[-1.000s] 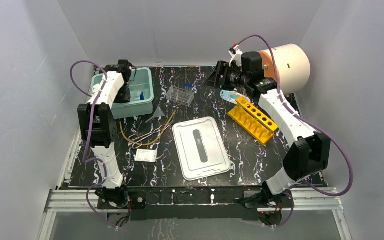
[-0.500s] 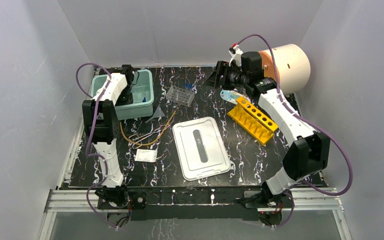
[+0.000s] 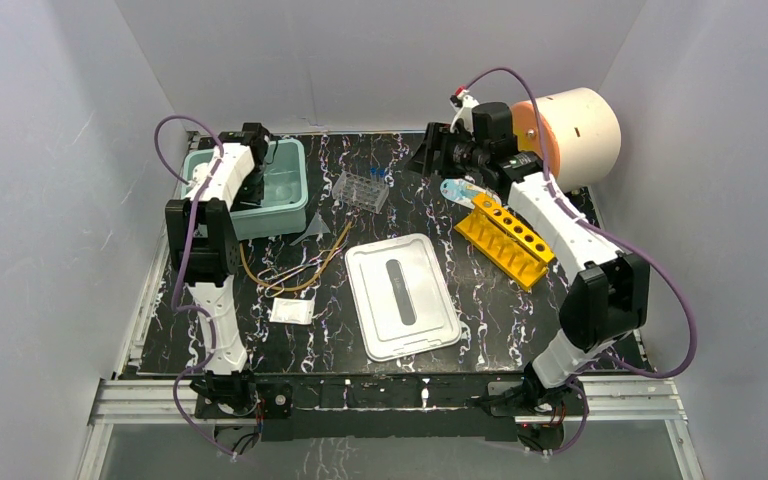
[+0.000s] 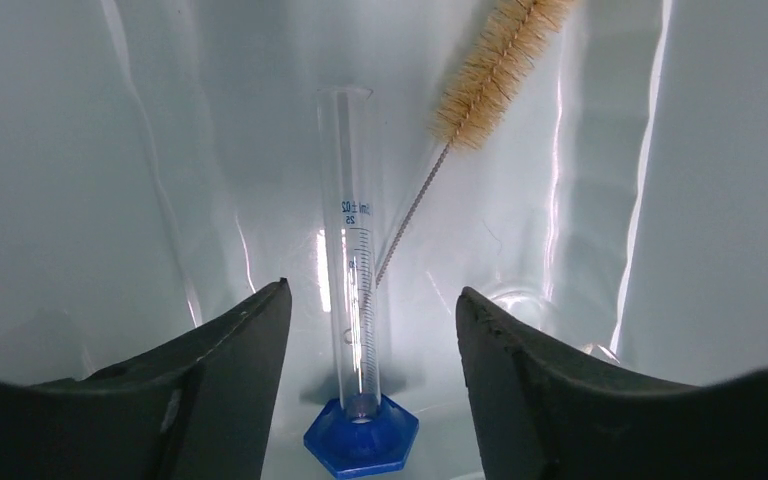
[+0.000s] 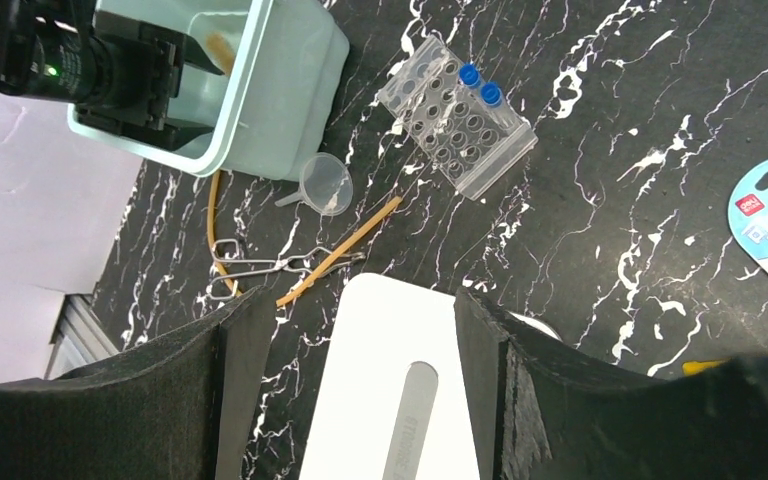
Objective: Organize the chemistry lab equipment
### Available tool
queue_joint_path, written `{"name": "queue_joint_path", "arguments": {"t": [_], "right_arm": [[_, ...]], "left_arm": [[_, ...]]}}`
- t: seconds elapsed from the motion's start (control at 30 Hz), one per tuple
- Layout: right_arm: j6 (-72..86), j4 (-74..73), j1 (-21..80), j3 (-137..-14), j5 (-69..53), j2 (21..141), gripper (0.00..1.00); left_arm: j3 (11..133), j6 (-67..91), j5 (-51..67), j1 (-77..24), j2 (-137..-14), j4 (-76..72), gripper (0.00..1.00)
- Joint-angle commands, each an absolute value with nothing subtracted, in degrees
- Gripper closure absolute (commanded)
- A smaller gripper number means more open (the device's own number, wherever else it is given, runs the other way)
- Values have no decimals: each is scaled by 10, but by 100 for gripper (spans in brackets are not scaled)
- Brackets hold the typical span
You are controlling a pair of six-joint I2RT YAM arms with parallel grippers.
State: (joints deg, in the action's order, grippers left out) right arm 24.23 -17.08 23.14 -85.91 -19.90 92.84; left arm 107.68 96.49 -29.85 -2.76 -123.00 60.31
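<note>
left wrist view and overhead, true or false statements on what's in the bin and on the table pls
1. The graduated cylinder is in the teal bin. True.
2. The left hand is shut on the cylinder. False: its jaws stand open, one on either side of it.
3. The clear rack holds two blue-capped tubes. True.
4. The white lid covers the bin. False: it lies on the table, apart from the bin.

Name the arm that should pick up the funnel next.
Left. The left claw is open inside the bin, and the funnel lies just outside that bin, on the left side of the table. The right claw, also open, hangs farther off, beyond the clear rack.
</note>
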Motion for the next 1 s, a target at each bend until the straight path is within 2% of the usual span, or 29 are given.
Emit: {"name": "queue_joint_path", "arguments": {"t": [0.0,0.17,0.3,0.47,0.63,0.7,0.97], "right_arm": [[208,-157,262,-888,-166,939,25],[158,-112,332,-866,-132,982,25],[140,-60,373,-865,-123,1045,26],[137,-36,414,-928,-137,1135,28],[148,-29,437,-1011,-130,1214,31],[156,-22,438,-1040,-138,1250,42],[197,36,431,-1078,-216,1321,42]], "left_arm": [[1099,928,-330,-21,-1175,627,38],[1094,845,-345,-15,-1126,582,37],[1069,693,-295,24,-1050,471,36],[1019,524,-245,28,-968,373,34],[991,381,-138,29,-916,322,33],[991,355,-122,29,-893,322,32],[979,343,-79,26,-850,332,31]]}}
